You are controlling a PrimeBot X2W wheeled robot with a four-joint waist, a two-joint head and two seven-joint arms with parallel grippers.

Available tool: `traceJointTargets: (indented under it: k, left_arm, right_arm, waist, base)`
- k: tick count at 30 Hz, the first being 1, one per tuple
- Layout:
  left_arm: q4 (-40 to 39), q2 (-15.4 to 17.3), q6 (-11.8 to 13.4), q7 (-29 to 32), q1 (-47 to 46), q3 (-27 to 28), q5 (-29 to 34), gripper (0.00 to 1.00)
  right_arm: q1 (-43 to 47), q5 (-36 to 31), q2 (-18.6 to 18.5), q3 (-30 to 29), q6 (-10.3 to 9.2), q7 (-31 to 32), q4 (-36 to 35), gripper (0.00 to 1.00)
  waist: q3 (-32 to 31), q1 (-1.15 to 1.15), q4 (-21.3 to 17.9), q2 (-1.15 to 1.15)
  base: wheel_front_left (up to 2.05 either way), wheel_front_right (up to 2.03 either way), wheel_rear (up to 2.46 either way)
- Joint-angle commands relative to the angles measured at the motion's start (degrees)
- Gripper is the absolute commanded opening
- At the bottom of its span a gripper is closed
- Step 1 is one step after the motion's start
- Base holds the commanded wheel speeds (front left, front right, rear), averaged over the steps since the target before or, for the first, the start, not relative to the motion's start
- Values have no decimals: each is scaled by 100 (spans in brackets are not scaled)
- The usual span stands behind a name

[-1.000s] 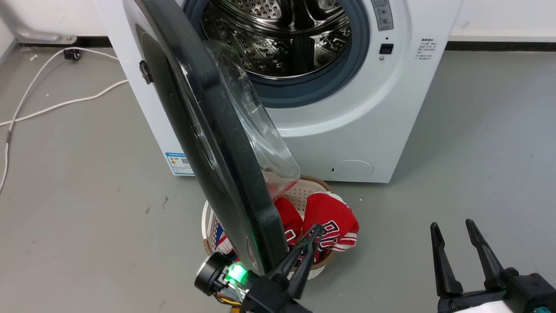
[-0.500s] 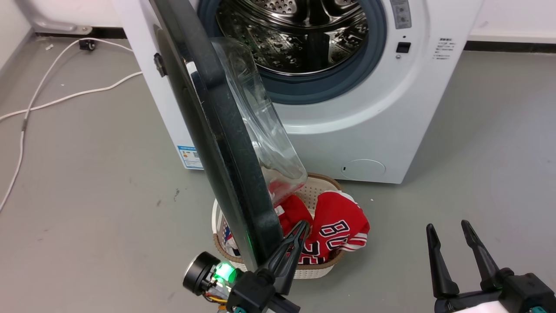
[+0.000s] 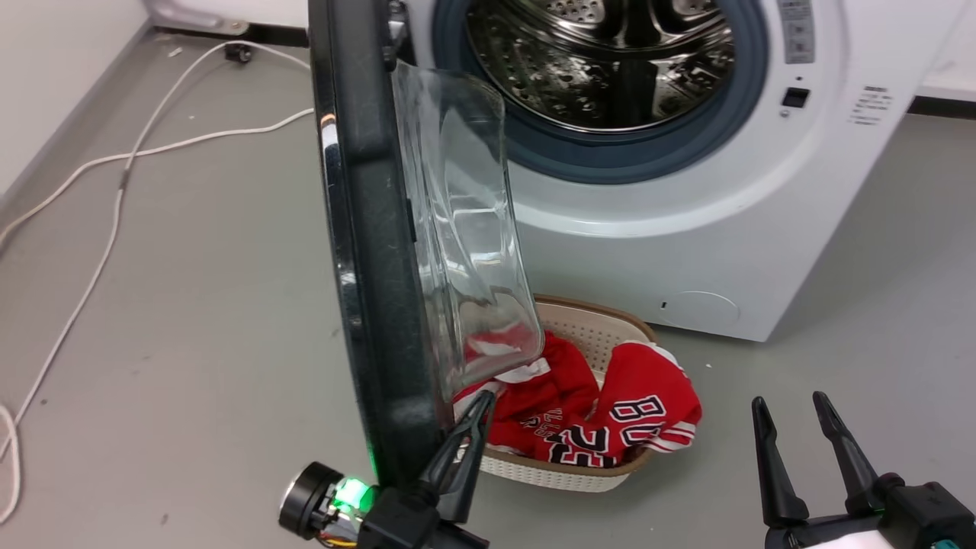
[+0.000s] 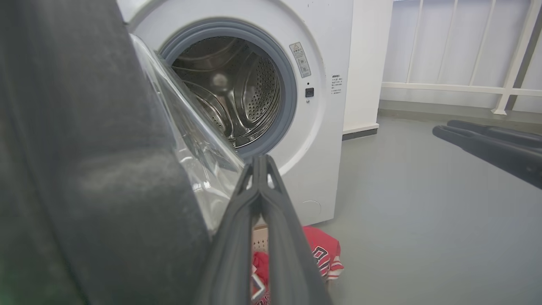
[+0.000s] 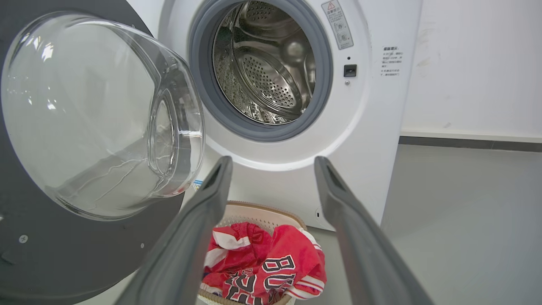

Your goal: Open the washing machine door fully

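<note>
Grey floor fronts the washing machine. The washing machine door stands roughly square to its front, so some swing probably remains. Left hand, pressed together, lies against the door's inner rim; right hand is spread, apart.

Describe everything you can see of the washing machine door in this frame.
The large round glossy black washing machine door carries a bulging clear glass bowl on its matt dark grey inner face, which shows small screws. It stands swung out from the white front-loading washing machine, hinged at the opening's left, nearly edge-on to the head camera, leaving the steel drum exposed. The left gripper, jaws shut, lies beside its inner rim at the free edge; contact is unclear.
</note>
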Motion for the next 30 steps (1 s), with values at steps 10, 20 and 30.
traceJointTargets:
  k: [10,20,30]
  left_arm:
    - [-31,144,286,23,279,631,-113,0]
    - [-127,362,481,22,341,1465,-203,0]
    - [19,421,610,23,306,2403,-464,0]
  right_arm:
    - [-5,-22,15,-13,-1,-12,23,100]
    - [-113,-99,15,-24,-1,-12,24,100]
    - [-238,-197,15,-56,-1,-12,-9,100]
  waist:
    - [79,0,524,0]
    - [237,0,641,0]
    - [497,0,580,0]
  base:
    - [0,0,0]
    - [0,0,0]
    - [0,0,0]
